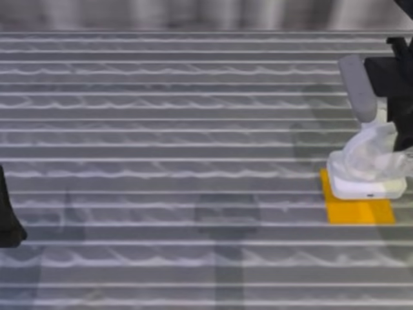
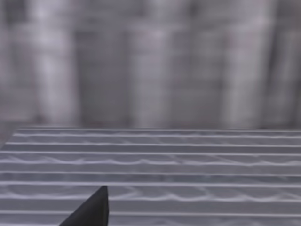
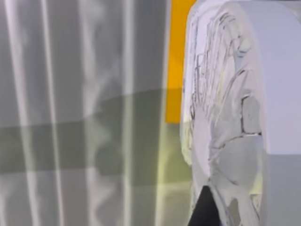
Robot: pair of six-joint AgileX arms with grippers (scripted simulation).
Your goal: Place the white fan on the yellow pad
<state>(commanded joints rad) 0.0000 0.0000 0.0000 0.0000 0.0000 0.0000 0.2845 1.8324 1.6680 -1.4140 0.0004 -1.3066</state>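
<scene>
The white fan (image 1: 369, 169) stands at the table's right side. Its block base rests on the far part of the yellow pad (image 1: 360, 211), whose near strip stays uncovered. My right gripper (image 1: 398, 143) reaches in from the right edge at the fan's caged head and is shut on it. In the right wrist view the fan (image 3: 225, 117) fills the picture close up. One dark fingertip (image 3: 203, 213) shows against the cage, and a strip of the yellow pad (image 3: 178, 56) lies beyond. My left gripper (image 1: 9, 223) is parked at the left edge.
The table (image 1: 168, 142) is a grey surface with pale horizontal stripes. Arm shadows fall across its middle and right. A blurred grey wall (image 2: 150, 61) rises behind the far edge.
</scene>
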